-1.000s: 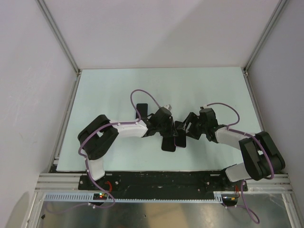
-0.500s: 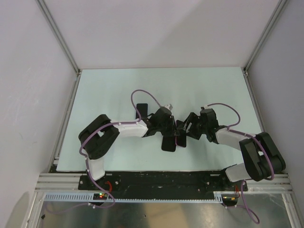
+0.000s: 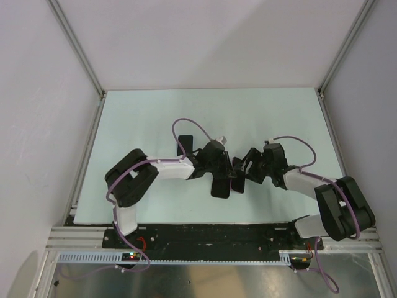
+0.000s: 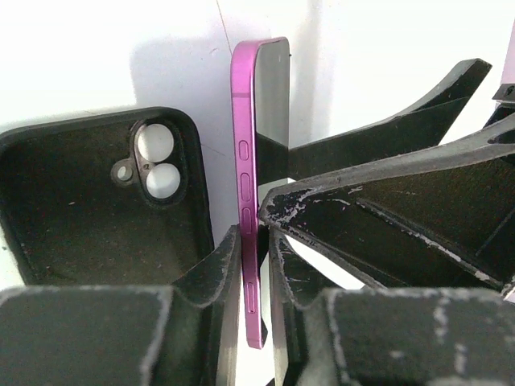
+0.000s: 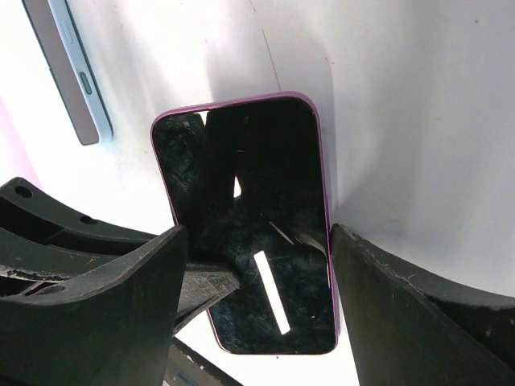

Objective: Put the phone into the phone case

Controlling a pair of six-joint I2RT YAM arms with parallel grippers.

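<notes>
The phone [image 4: 245,173] has a magenta frame and a black screen [image 5: 257,241]. It is held on its long edge, just right of the black phone case [image 4: 96,193]. The case lies open side up with its camera cut-outs showing. My left gripper [image 4: 256,233] is shut on the phone's two faces. My right gripper [image 5: 259,229] straddles the phone, and both of its fingertips [image 5: 346,257] meet the long edges. In the top view the two grippers [image 3: 224,172] [image 3: 240,172] meet mid-table over the phone [image 3: 235,184] and the case [image 3: 218,188].
A black rectangular object [image 3: 184,144] lies on the pale mat [image 3: 155,118] behind the left arm. A pale grey slab edge [image 5: 68,64] shows at the upper left of the right wrist view. Metal frame posts stand at the mat's far corners.
My right gripper has barely moved, still open around the phone held by the left gripper. The left gripper and the case have stayed about where they were.
</notes>
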